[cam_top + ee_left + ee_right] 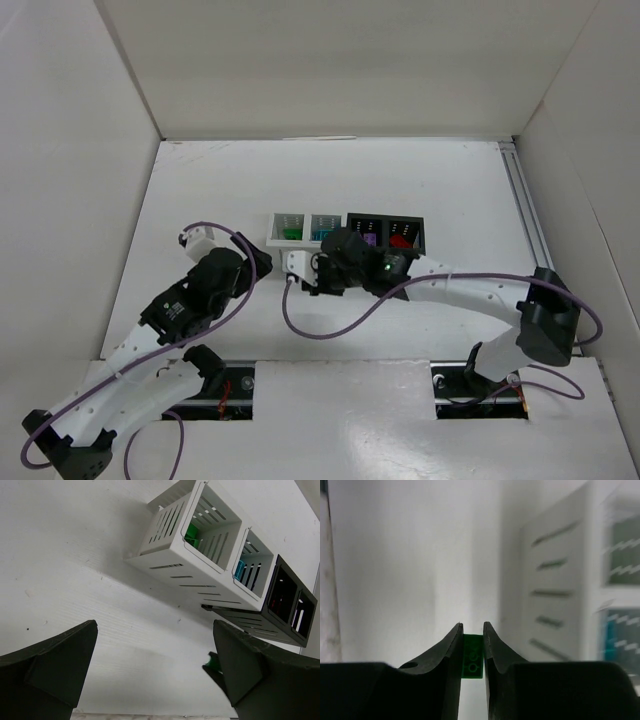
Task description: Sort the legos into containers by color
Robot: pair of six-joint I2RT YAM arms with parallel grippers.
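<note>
My right gripper (472, 628) is shut on a small green lego (472, 657) and holds it just in front of the white containers (555, 595). In the top view this gripper (314, 281) sits in front of the row of bins. My left gripper (155, 675) is open and empty above bare table; in the top view it (260, 263) is left of the bins. The green lego (214, 662) peeks out beside the left gripper's right finger. One white bin (289, 228) holds green pieces (192, 532), the other (323, 228) teal ones (239, 570).
Two black bins (386, 233) stand to the right of the white ones, with purple in one and red in the other. White walls enclose the table on three sides. A metal rail (524, 215) runs along the right edge.
</note>
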